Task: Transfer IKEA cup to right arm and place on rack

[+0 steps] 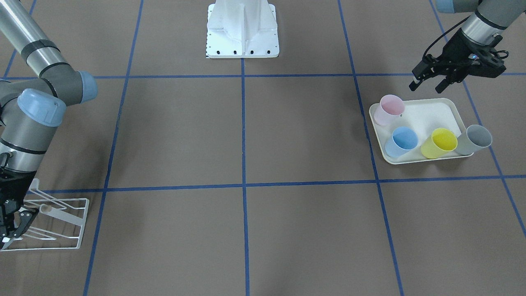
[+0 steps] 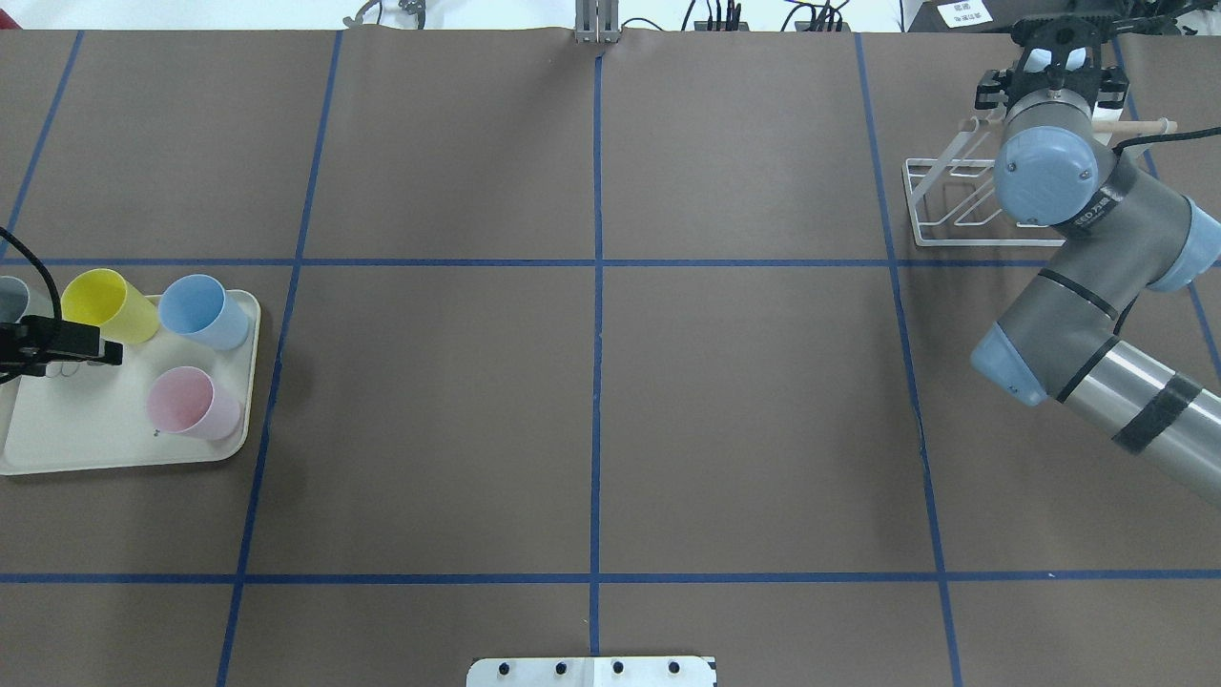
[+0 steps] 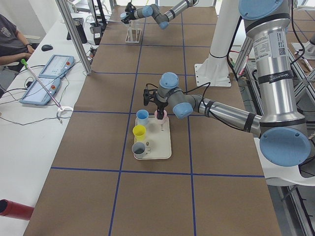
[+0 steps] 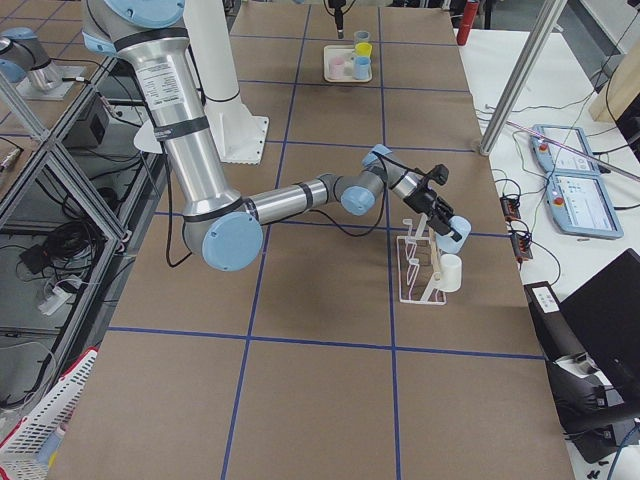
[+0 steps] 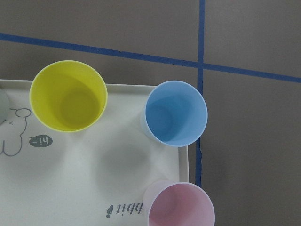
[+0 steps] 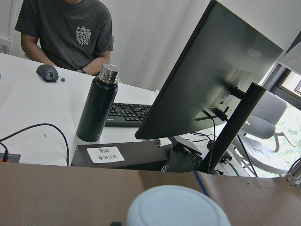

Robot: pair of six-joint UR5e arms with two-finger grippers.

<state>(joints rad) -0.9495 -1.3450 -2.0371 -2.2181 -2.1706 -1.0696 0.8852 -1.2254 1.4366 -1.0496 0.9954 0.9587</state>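
So the cup (image 4: 457,230) that matters here is the pale blue one, way over at the rack (image 4: 415,280). It's right at the tip of the right gripper (image 4: 445,218), above the wire prongs. The right wrist camera only catches its round end at the bottom of the shot. I honestly can't tell if the fingers are clamped on it or apart, since the arm's own wrist blocks the overhead view. A white cup (image 4: 450,272) sits lower on the same rack, just beside it.

Over at the far end, the left gripper (image 1: 427,84) is wide open with nothing in it, hanging over the tray (image 1: 435,107). The pink cup (image 1: 389,109), blue cup (image 1: 402,141), yellow cup (image 1: 439,142) and grey cup (image 1: 474,139) are on that tray.

My worries:
- If the cup isn't properly down over a prong, letting go could drop it or leave it hanging crooked.
- The rack looks light, so a finger snagging a wire or the wooden dowel on the way out could drag the whole thing.
- The white cup is close enough that a sloppy retreat could knock it.
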